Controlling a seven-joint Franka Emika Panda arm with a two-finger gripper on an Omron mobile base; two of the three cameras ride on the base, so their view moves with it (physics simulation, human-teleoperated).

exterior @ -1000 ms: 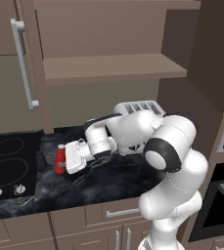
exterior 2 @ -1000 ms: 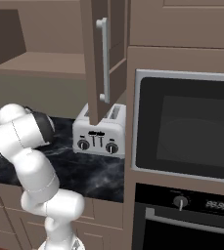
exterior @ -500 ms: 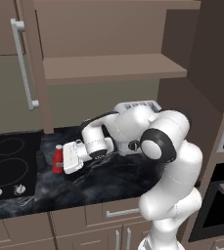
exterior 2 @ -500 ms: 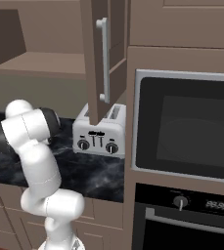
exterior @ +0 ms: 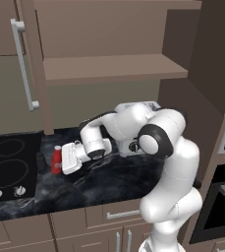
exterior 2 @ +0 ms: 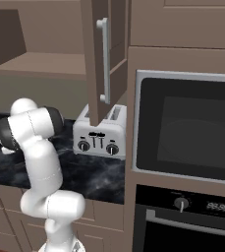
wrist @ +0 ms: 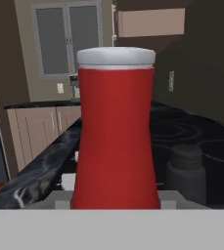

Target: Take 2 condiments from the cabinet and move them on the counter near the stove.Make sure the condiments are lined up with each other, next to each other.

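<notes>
Red bottle (exterior: 56,159) upright on counter (exterior: 104,182), beside stove (exterior: 8,165), shaker (wrist: 186,172) just beside it. Rigid, light, likely smooth, tall and tippable; best held mid-body. Gripper (exterior: 64,158) clamped on bottle, level with counter. Arm folded low, elbow by toaster (exterior 2: 101,133).

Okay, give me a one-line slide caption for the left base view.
Gripper holding the red bottle upright on the counter, beside the dark shaker at the stove edge.

arm: bent low, reaching left | end effector (exterior: 61,160): likely clamped, level
</notes>
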